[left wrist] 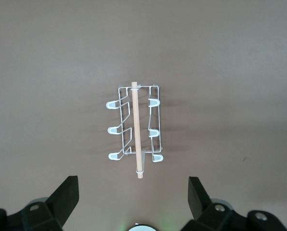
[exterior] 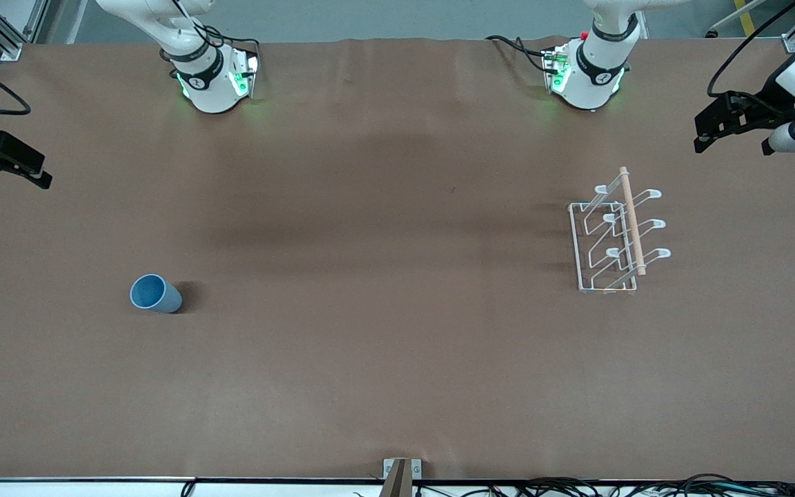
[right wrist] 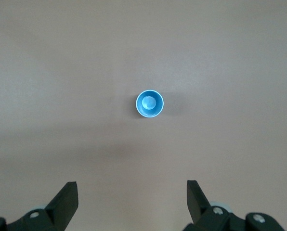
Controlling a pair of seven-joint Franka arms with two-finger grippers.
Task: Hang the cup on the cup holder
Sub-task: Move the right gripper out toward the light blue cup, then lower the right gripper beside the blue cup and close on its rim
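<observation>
The light-blue cup (exterior: 154, 293) stands upright, mouth up, on the brown table toward the right arm's end. It also shows in the right wrist view (right wrist: 150, 103). The white wire cup holder (exterior: 615, 238) with its wooden rod (exterior: 632, 219) stands toward the left arm's end, all prongs bare. It also shows in the left wrist view (left wrist: 136, 130). My right gripper (exterior: 11, 181) (right wrist: 132, 195) hangs open and empty high over the right arm's end of the table, apart from the cup. My left gripper (exterior: 732, 143) hangs open and empty high over the left arm's end, apart from the holder (left wrist: 134, 192).
The two arm bases (exterior: 211, 79) (exterior: 587, 76) stand at the table's edge farthest from the front camera. A small metal bracket (exterior: 401, 475) and cables (exterior: 646, 486) lie along the nearest edge. Bare brown table (exterior: 384, 276) lies between cup and holder.
</observation>
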